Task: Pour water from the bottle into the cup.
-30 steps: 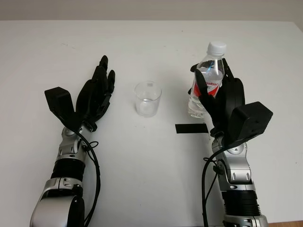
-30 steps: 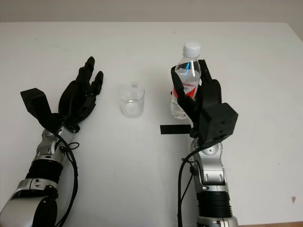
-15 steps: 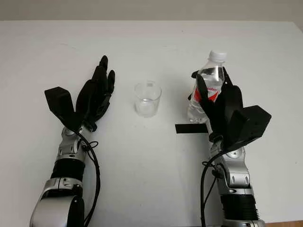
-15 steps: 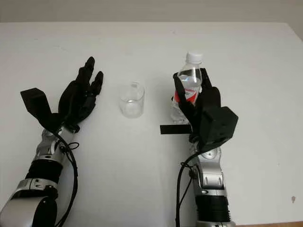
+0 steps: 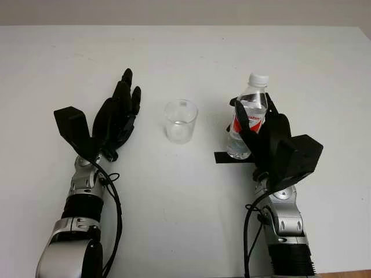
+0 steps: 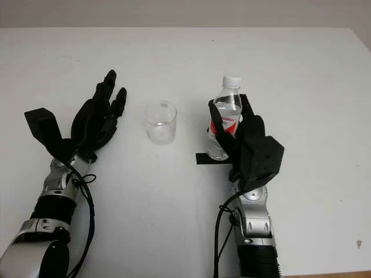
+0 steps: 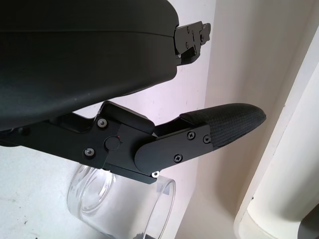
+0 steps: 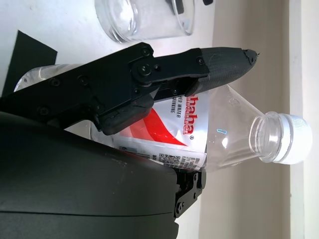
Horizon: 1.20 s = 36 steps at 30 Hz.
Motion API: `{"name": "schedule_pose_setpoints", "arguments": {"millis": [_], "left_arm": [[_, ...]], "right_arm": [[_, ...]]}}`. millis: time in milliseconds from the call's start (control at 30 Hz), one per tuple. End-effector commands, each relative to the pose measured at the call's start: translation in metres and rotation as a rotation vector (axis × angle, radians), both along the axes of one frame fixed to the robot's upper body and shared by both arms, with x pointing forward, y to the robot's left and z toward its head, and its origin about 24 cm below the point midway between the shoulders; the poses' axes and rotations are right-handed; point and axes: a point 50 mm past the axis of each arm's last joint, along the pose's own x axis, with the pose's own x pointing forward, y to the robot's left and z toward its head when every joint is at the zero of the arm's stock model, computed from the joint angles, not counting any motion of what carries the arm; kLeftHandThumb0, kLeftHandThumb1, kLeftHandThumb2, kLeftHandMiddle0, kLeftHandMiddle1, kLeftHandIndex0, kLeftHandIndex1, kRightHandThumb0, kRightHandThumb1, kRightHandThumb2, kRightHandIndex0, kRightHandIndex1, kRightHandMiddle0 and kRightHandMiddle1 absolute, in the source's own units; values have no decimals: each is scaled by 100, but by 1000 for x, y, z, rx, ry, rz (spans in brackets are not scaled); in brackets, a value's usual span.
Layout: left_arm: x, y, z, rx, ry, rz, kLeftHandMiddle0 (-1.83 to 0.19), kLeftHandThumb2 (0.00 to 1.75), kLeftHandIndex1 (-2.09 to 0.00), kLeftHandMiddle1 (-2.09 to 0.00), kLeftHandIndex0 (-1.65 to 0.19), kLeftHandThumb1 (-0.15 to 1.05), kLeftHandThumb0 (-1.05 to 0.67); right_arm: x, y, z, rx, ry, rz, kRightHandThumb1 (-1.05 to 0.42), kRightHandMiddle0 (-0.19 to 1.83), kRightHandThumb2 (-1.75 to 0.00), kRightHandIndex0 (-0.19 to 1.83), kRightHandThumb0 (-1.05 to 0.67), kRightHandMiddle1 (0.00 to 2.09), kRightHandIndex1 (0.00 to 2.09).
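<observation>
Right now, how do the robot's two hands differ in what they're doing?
The right hand is closed around the bottle, which stands upright with its white cap on, on the black tape mark. The left hand is open and holds nothing, beside the cup. The right hand sits nearer the robot than the left. Both are black, over the white table.

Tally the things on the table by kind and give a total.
Bottle: 1, held by the right hand
Cup: 1
Black tape strip: 1
Total: 3
</observation>
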Motion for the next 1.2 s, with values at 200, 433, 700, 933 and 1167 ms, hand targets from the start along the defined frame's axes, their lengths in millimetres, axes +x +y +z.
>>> {"name": "schedule_pose_setpoints", "arguments": {"millis": [200,433,700,933,1167], "left_arm": [[-4,4,-11,7,35,12,19,75,0,0,19,105,-84],[-4,4,-10,7,39,11,19,75,0,0,19,105,-84],[-3,5,-10,0,37,9,19,76,0,0,19,105,-83],[-3,5,-10,1,42,12,19,75,0,0,19,105,-84],[-2,5,-9,6,36,16,19,76,0,0,19,105,-84]], "right_arm": [[-1,-1,-3,9,-19,14,-105,103,-38,129,-42,209,209],[0,0,-6,8,-5,49,-105,95,-37,122,-45,209,209],[-1,-4,-8,-25,10,177,-105,13,-11,9,-68,180,184],[-9,-8,-5,-100,32,278,-99,-1,-5,-12,-71,120,113],[-17,-15,-2,-107,59,271,-95,-3,-5,-9,-71,99,78]]}}
